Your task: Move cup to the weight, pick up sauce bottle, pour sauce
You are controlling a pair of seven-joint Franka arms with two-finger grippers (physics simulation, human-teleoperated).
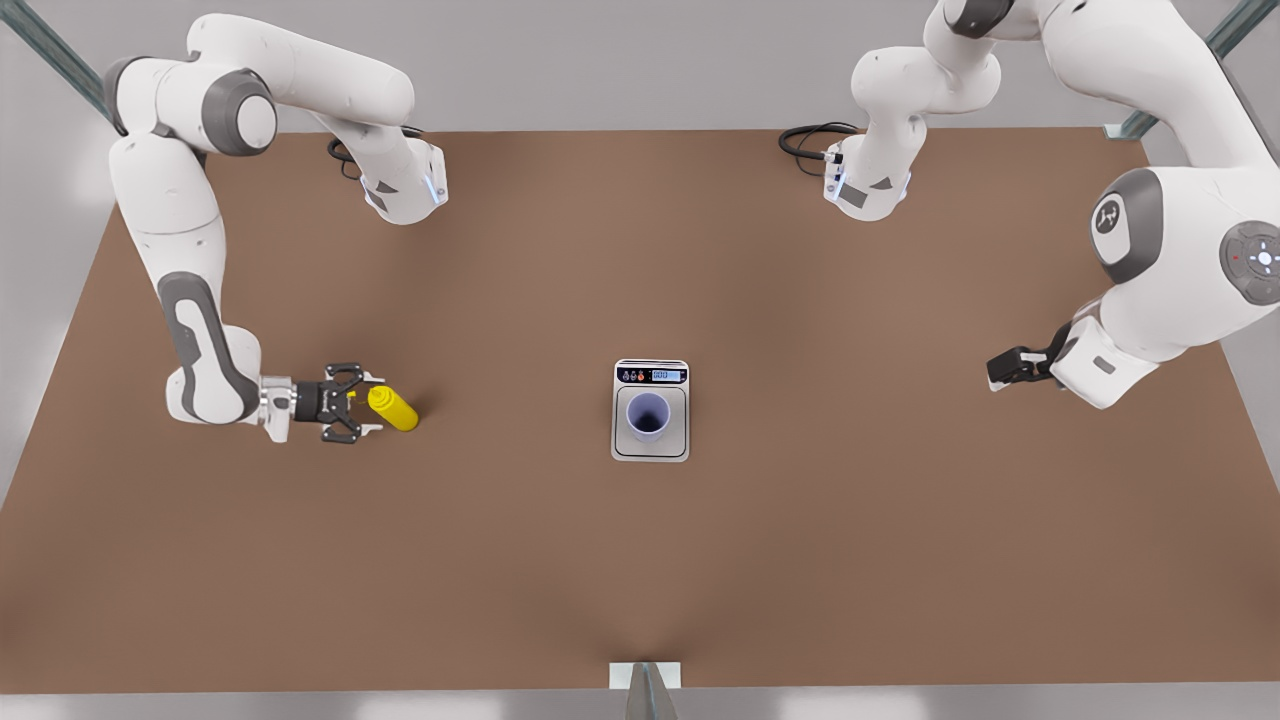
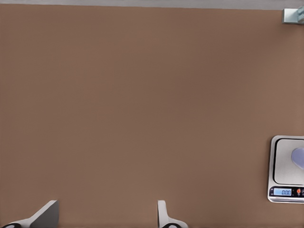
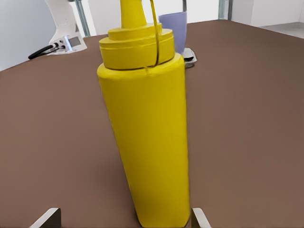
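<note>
Right hand (image 1: 362,405) low over the desk (image 1: 800,560) at the front view's left, released, fingers spread with the yellow bottle (image 1: 393,408) at their tips. Not yet clenched on it. From the right wrist view, bottle (image 3: 145,133) standing on its base on the desk, nozzle up, base sitting between the two pale fingertips (image 3: 47,217), a small gap visible on either side.

Well apart from the bottle, near the middle of the desk: flat silver scale (image 1: 625,445) with its dark display strip (image 1: 650,375) on the far edge. Lavender cup (image 1: 648,415) upright on the plate, mouth up, dark inside, roughly centred and narrower than the plate. Seen again beyond the bottle in the right wrist view: cup (image 3: 173,28) on the scale (image 3: 191,54).

Left hand (image 1: 1010,368) at the front view's right, well away from the scale, waiting above bare desk. Released too: in the left wrist view the two fingertips (image 2: 45,214) wide apart with only brown desk (image 2: 142,104) between them. At the edge of that same view, part of the scale (image 2: 285,166) with its lit display and a sliver of the cup (image 2: 299,156) on the plate.
</note>
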